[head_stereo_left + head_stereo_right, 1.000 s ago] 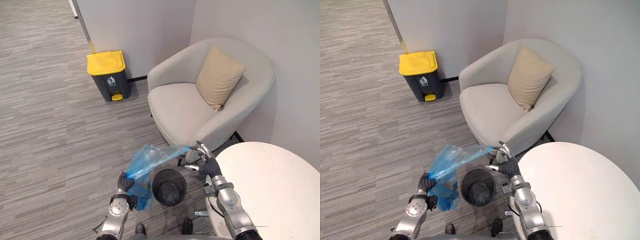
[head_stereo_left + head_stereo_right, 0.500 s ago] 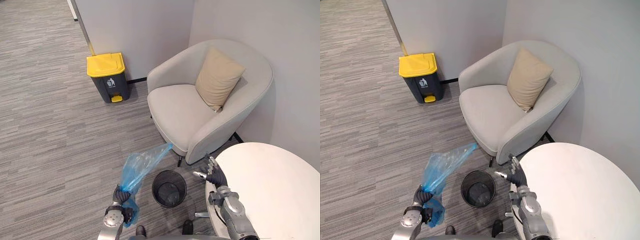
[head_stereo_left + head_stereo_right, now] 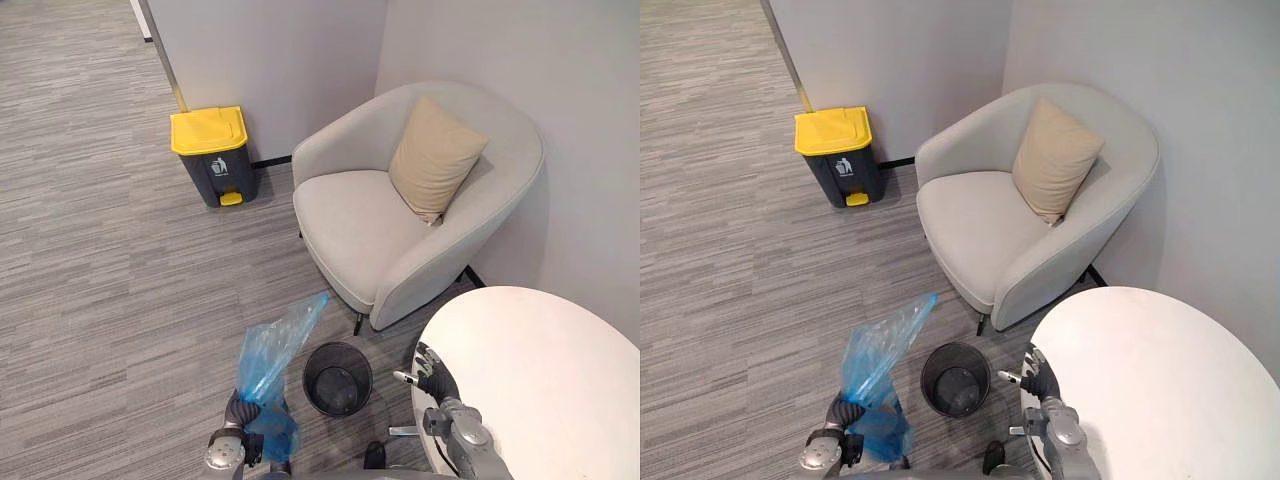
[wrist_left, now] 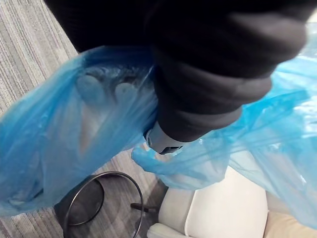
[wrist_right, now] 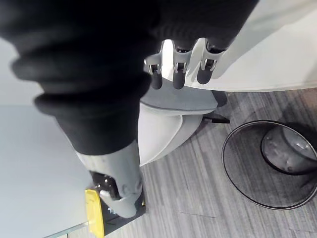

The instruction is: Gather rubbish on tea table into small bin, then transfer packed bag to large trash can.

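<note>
One blue plastic bag [image 3: 272, 345], neck bunched in the left hand [image 3: 243, 412] with fingers wrapped tight round it, loose top sticking up, lumpy bottom hanging below. Small black mesh bin [image 3: 338, 376] stands just beside it. Right hand [image 3: 433, 372] hangs loose-fingered, holding nothing, at the white tea table's [image 3: 540, 380] edge. Yellow-lidded trash can [image 3: 212, 152] is well apart by the wall [image 3: 270, 60], near the armchair [image 3: 400, 220].
</note>
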Robot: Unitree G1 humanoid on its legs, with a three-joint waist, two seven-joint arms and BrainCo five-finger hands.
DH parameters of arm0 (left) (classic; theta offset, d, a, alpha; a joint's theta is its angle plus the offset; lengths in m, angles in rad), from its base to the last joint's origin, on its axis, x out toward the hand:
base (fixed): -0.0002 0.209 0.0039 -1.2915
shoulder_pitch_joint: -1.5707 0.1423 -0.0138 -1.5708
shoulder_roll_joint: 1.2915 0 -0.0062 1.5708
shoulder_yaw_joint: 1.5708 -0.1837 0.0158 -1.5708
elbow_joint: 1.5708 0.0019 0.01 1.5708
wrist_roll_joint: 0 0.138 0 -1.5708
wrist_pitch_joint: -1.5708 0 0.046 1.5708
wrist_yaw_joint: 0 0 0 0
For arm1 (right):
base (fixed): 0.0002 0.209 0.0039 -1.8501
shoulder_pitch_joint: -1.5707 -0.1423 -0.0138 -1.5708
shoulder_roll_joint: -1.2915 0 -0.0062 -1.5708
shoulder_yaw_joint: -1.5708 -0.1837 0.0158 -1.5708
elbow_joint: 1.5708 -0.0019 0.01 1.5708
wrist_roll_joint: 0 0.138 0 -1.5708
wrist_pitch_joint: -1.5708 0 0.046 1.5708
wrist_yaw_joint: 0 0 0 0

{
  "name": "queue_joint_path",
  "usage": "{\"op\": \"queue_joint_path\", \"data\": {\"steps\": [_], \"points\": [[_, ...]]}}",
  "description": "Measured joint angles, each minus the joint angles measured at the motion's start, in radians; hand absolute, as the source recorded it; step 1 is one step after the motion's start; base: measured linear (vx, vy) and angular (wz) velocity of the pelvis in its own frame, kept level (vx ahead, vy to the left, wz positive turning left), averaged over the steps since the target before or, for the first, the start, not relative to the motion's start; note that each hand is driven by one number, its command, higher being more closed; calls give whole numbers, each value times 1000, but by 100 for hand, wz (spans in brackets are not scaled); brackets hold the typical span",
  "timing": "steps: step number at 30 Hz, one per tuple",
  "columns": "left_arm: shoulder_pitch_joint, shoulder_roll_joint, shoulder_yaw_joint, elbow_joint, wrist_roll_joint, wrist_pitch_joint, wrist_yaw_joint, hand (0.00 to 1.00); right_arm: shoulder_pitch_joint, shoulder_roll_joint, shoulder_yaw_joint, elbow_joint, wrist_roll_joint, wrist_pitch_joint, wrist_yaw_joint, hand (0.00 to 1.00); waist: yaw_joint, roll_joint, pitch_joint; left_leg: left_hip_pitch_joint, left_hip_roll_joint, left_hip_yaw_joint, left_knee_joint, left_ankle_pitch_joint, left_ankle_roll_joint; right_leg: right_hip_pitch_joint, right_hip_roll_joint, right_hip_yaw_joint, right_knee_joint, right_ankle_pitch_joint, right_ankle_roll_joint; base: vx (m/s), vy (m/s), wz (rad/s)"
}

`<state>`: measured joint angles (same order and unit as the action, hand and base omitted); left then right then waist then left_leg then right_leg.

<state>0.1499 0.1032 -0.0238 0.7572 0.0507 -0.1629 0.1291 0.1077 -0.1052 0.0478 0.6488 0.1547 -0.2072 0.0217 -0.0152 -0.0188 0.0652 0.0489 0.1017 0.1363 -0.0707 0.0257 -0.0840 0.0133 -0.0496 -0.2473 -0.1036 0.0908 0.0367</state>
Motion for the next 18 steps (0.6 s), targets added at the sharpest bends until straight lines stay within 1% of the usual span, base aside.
{"op": "queue_joint_path", "data": {"steps": [7,9,12,13,14,15,16,17,18], "points": [[29,0,-1,6,0,0,-19,100,-5,-1,0,6,-8,-1,-9,0,1,1,3,-9,-1,14,0,-2,1,-21,-1,13,4,0,1,-10,2,-4],[27,1,-1,6,0,0,-19,100,-24,-1,0,6,-9,-2,-22,0,3,-1,19,-14,-1,30,0,-2,1,-35,-1,29,4,2,4,-14,8,-26],[20,0,-3,6,0,0,-20,100,-71,-1,6,5,-10,-1,-34,0,7,2,35,-56,0,68,15,-4,6,-103,-2,70,46,9,4,-26,15,-37],[2,1,-4,4,-1,0,-19,100,-94,-1,9,1,-11,-2,-45,0,8,1,55,-79,1,81,40,-13,13,-148,-7,84,105,-11,2,-43,21,-28],[-3,1,-4,0,-1,0,-19,100,-101,-1,9,-1,-11,-2,-46,0,9,-1,59,-91,2,84,58,-21,14,-171,-11,88,138,-24,5,-60,19,-16],[-19,1,-5,-10,-1,0,-19,100,-102,-1,11,-11,-11,-2,-48,0,8,-4,65,-114,1,83,98,-36,23,-205,-23,91,207,-52,9,-37,8,-1],[-25,0,-6,-19,-1,0,-19,100,-102,-1,12,-11,-12,-2,-49,0,8,-4,66,-121,1,82,115,-43,23,-216,-26,94,233,-56,12,-37,19,0],[-32,2,-5,-55,-1,-1,-20,100,-98,-2,28,-20,-12,-2,-52,0,16,-9,68,-131,5,85,131,-50,32,-219,-28,112,251,-63,22,-48,21,0],[-37,0,-4,-70,-1,-2,-20,100,-92,-2,37,-34,-12,-2,-57,0,20,-10,69,-135,13,87,134,-51,34,-223,-33,117,273,-91,27,-55,-4,28]]}}
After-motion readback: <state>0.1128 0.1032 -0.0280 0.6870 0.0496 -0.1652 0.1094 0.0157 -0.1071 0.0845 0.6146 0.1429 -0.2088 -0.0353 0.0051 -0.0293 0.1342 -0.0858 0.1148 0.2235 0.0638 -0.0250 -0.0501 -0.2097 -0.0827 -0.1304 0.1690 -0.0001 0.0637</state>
